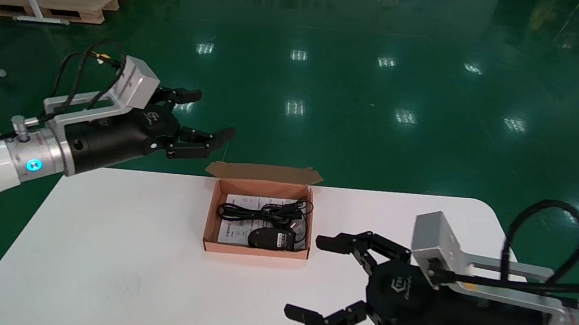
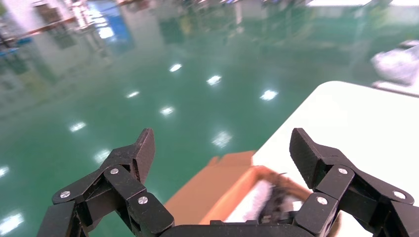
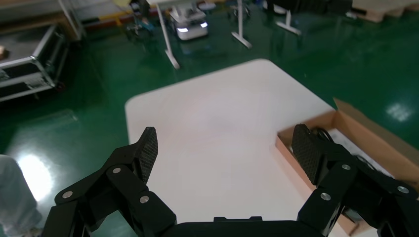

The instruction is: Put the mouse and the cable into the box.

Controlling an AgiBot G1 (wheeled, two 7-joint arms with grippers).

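The shallow brown cardboard box [image 1: 255, 251] is sitting open-flapped on my smooth white desk [image 1: 129, 253]. The rounded black mouse [image 1: 271, 238] and the loosely coiled black cable [image 1: 264, 212] are both lying inside it on a printed paper sheet [image 1: 236, 202]. My left pincer [image 1: 212, 114] is hovering released beyond the desk's far edge, left of the box; my right pincer [image 1: 306, 276] is hanging spread wide over the desk, near the box's right front corner.

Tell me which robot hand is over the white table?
The right gripper: it hangs open over the table, just beside the box. The left gripper, also open, is held up past the table's far edge, against the green floor.
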